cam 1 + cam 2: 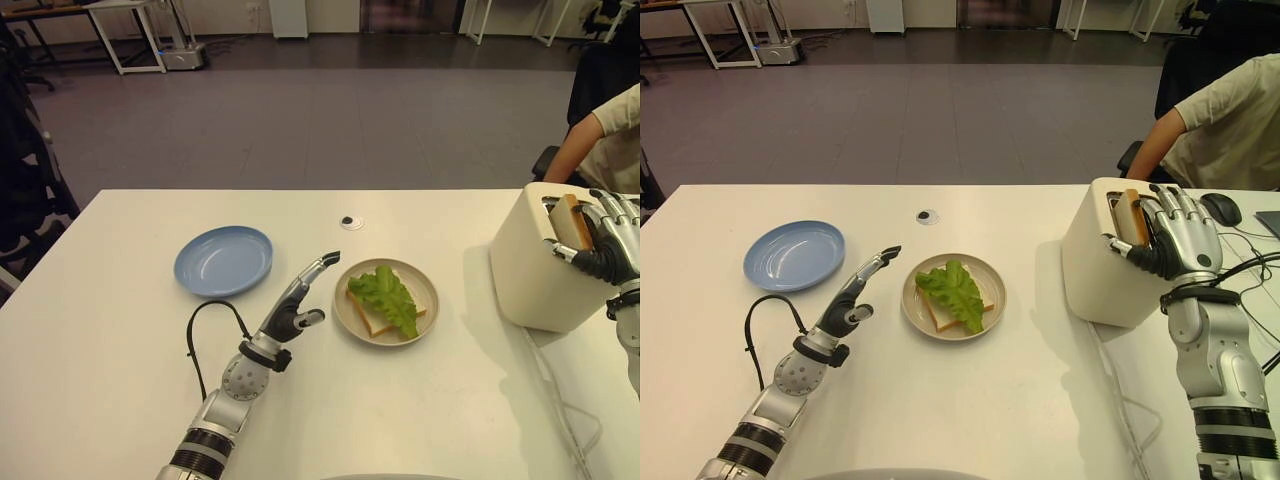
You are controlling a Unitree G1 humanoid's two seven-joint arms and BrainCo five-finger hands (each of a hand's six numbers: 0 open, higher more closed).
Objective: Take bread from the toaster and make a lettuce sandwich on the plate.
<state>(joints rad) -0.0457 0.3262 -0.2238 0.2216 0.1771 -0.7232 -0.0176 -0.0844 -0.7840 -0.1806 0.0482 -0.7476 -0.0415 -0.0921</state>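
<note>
A white toaster [1102, 262] stands at the right of the table with a bread slice [1129, 216] sticking out of its top slot. My right hand [1178, 240] is at the toaster's top, fingers spread beside that slice. On the beige plate [356, 319] in the middle lies another bread slice [365, 318] with a green lettuce leaf [391, 297] on top. My left hand [296, 308] hovers just left of the plate, fingers stretched out and holding nothing.
An empty blue plate [224, 260] sits at the left rear of the white table [100, 330]. A small round dark grommet [348, 221] lies behind the beige plate. A white power cord [1120, 400] runs from the toaster toward the front edge. A computer mouse [1220, 208] lies behind my right hand.
</note>
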